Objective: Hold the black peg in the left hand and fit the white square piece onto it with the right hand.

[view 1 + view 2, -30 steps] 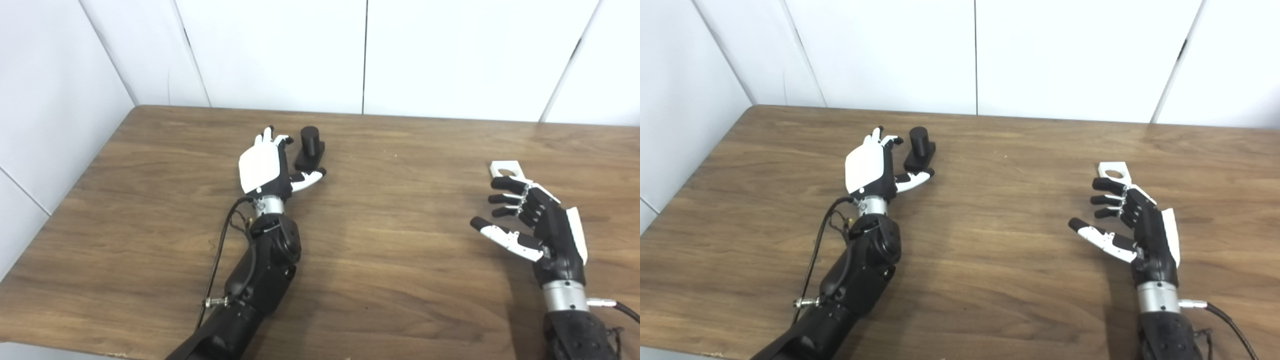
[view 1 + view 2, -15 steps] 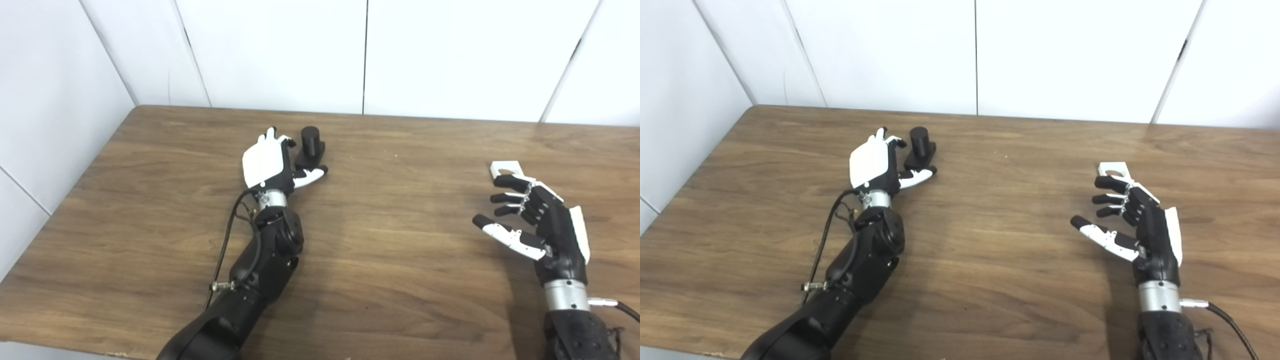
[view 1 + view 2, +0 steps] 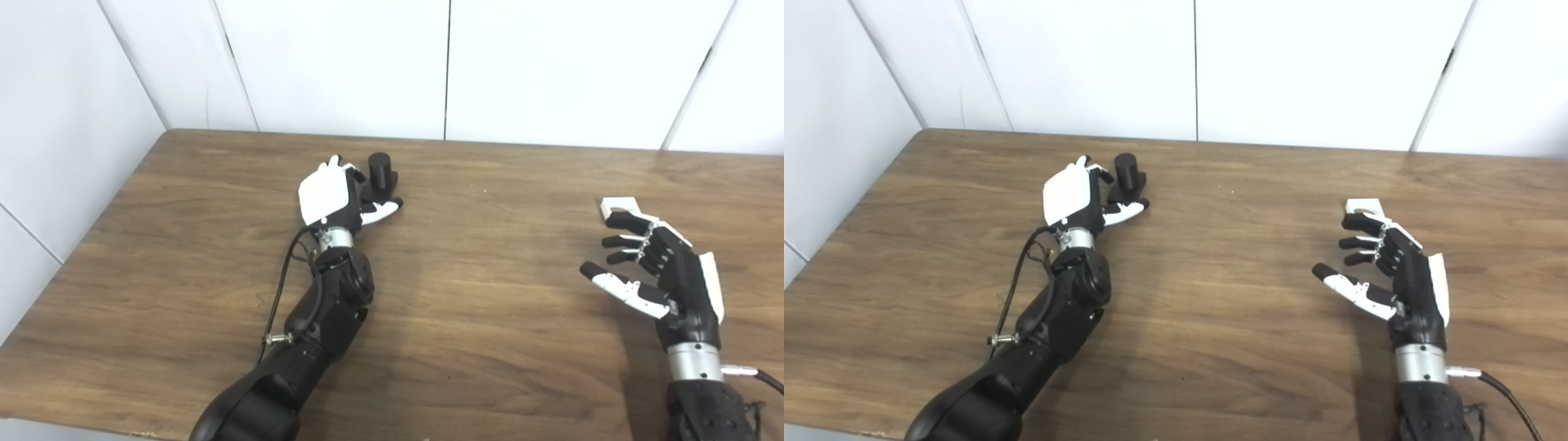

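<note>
Centrally bare table (image 3: 478, 318) between open left hand (image 3: 334, 197) touching black peg (image 3: 380, 174) and open right hand (image 3: 1387, 269) hiding white square piece's (image 3: 1363, 206) hole less in right eye view.

Both head cameras overlook the table (image 3: 465, 318), seemingly overlapping.

Left hand (image 3: 334, 196): we see a white back plate, black fingers, a white thumb with a black tip.
Right hand (image 3: 664, 275): the same colours.
Wrists: silver collars.
Forearms: black, with thin black cables.
</note>
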Controlling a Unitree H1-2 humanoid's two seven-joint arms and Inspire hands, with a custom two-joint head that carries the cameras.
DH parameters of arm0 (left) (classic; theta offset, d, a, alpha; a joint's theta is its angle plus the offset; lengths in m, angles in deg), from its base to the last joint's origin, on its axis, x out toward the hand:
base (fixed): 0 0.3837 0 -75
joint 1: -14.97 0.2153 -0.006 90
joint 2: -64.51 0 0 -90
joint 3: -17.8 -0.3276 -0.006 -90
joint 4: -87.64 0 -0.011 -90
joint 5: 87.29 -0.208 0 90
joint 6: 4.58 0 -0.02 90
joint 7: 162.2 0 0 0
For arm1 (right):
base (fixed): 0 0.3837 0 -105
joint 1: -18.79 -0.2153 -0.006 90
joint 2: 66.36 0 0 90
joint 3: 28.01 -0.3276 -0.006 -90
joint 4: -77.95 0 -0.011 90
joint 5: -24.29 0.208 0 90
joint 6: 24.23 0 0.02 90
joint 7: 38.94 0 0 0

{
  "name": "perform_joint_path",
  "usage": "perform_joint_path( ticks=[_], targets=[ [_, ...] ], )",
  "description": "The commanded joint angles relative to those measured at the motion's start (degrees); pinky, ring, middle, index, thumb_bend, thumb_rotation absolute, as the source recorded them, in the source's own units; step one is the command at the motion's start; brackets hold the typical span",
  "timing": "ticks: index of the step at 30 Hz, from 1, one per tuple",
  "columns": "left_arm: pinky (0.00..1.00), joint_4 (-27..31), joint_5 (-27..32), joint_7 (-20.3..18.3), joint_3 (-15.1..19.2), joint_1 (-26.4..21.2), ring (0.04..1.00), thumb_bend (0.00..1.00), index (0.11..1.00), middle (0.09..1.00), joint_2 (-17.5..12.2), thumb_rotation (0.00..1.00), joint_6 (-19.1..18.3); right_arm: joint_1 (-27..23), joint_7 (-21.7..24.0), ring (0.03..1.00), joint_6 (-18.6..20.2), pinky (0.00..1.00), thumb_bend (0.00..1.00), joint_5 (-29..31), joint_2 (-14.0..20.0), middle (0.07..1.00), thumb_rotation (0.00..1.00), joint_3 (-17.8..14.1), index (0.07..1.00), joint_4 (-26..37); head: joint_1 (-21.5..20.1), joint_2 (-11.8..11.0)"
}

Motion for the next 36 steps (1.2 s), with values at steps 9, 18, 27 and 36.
perform_joint_path(
  ticks=[9,18,27,36],
  targets=[
    [0.85,2.36,0.24,-2.86,-1.14,-1.01,0.842,0.72,0.509,0.817,-2.7,0.31,-1.6,1.11,-0.52,0.621,-2.44,0.49,0.59,-0.38,-1.01,0.681,0.01,0.08,0.655,1.23,0.09,0.62],
    [0.88,4.38,1.43,-5.37,-1.26,-0.24,0.837,0.52,0.482,0.808,-3.05,0.08,-1.13,1.34,-0.58,0.633,-1.6,0.51,0.57,-0.88,-0.9,0.683,0.04,-0.05,0.653,1.98,0.11,1.21],
    [0.88,7.97,5.62,-11.1,-1.22,1.39,0.859,0.52,0.485,0.83,-4.17,0.08,2.98,1.16,-0.38,0.633,-1.5,0.51,0.55,-1.08,-0.6,0.686,0.11,-0.03,0.654,1.66,0.0,1.31],
    [0.87,11.34,8.13,-16.69,-2.18,3.11,0.864,0.52,0.486,0.834,-6.38,0.08,5.77,0.83,-0.43,0.614,-1.65,0.51,0.55,-1.46,-0.62,0.687,0.15,0.08,0.651,1.47,-0.44,1.3]
  ],
)
